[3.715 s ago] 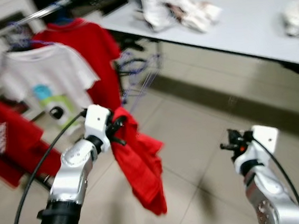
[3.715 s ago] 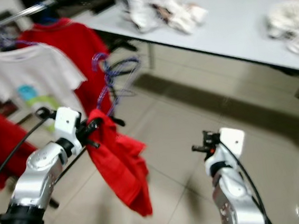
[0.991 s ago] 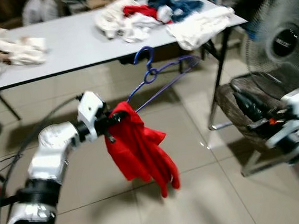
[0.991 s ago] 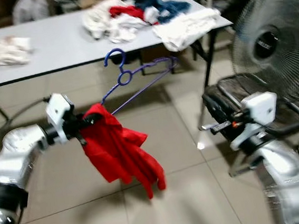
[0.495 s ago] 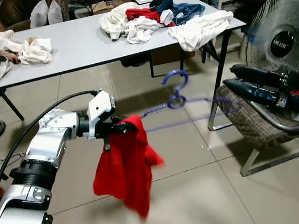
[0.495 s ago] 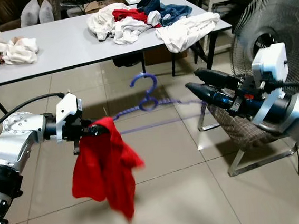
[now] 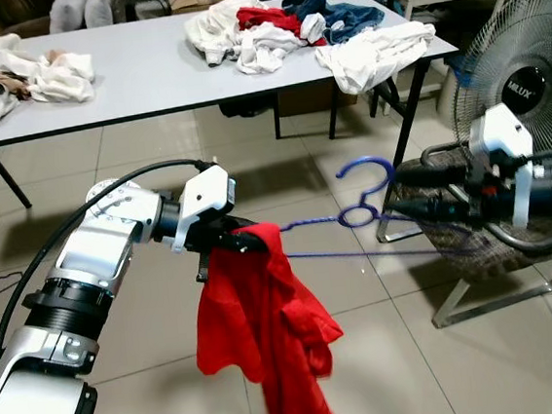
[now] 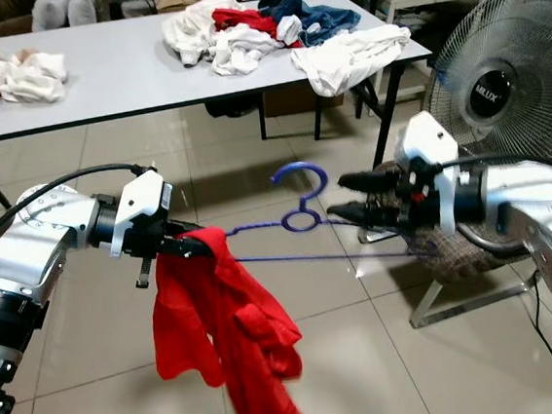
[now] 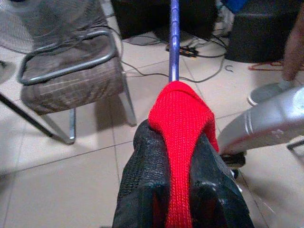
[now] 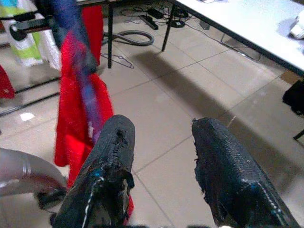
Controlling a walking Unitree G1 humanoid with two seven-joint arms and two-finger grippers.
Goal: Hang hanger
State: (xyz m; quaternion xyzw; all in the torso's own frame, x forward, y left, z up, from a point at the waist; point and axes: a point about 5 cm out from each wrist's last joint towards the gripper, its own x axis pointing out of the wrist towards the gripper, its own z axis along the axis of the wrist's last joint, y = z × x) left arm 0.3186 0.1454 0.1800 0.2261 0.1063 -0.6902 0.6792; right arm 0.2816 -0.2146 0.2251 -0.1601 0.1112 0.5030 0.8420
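The left claw is clenched on one end of a blue hanger, pinching it through the shoulder of a red shirt draped over that end. In the left wrist view the black fingers press on both sides of the red knit fabric, and the hanger's thin blue rod runs straight out beyond it. The shirt hangs down from the grip in loose folds above the tiled floor, clear of it.

The hanger is held in mid-air, roughly level, stretching from the left claw across toward the robot's right — its hook curls upward from the middle. The right claw is there, its two fingers spread apart and gripping nothing, their tips just beside the hanger's hook; whether they touch it cannot be told. The right wrist view shows the gap between its fingers, with the blue hanger blurred and the red shirt beyond.

Behind the arms stands a long grey desk carrying heaps of clothes — white, red and dark blue pieces near its right end, pale ones at the left. On the robot's right are a standing fan and a metal-framed chair with a checked seat.
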